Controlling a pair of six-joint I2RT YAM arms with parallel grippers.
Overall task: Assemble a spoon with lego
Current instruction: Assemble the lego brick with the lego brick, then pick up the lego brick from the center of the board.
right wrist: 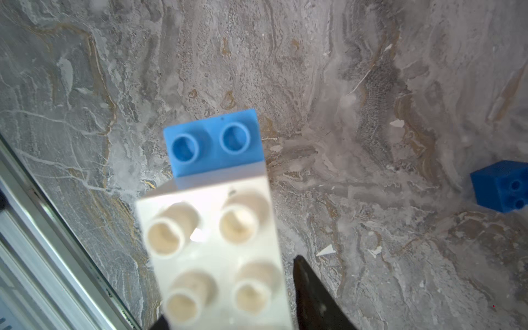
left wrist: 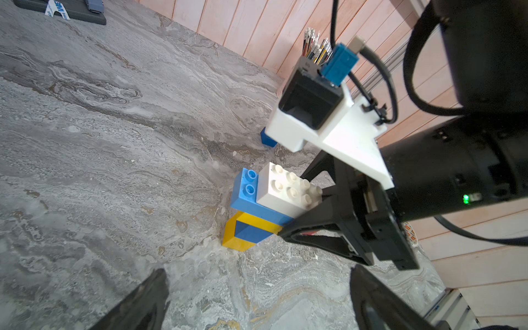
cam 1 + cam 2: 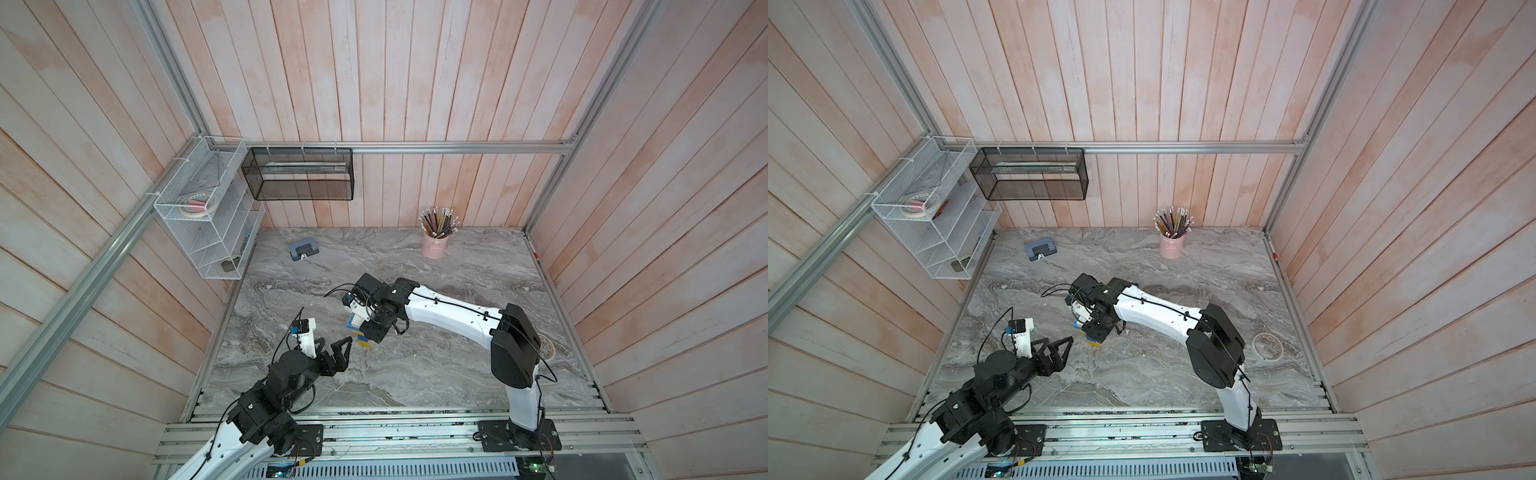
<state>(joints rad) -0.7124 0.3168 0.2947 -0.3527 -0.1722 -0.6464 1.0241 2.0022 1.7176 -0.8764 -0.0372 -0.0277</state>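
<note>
Where the spoon [image 2: 257,211] stands: on the marble tabletop [image 3: 436,374], near its middle, between the two grippers in both top views.
Spoon, left wrist view: a stack seen from the side, with yellow at the bottom and dark blue set into it. A light blue brick [image 2: 243,197] sits above, and a white brick [image 2: 285,188] is on top, studs up.
Spoon, top views: mostly hidden under the right arm's wrist; only slivers of white, blue and yellow show.
Right gripper [image 2: 294,204]: its fingers stand either side of the white brick's end. The right wrist view shows a thin strip of tabletop between one finger [image 1: 314,291] and the brick, so the jaws are slightly apart, not clamped.
Left gripper [image 3: 336,345]: jaws wide apart, holding nothing, near the spoon and pointed at it. Its own wrist view shows both fingertips clear of the stack.
Loose dark blue brick [image 1: 503,187]: on the tabletop, apart from the spoon. It is plain in the right wrist view and half hidden behind the camera mount in the left wrist view.
Tape roll [image 3: 1266,345]: whole in a top view; elsewhere the right arm covers part of it.
Pencil cup [image 3: 434,247]: pink, at the far edge; only pencil tips show in the left wrist view.
</note>
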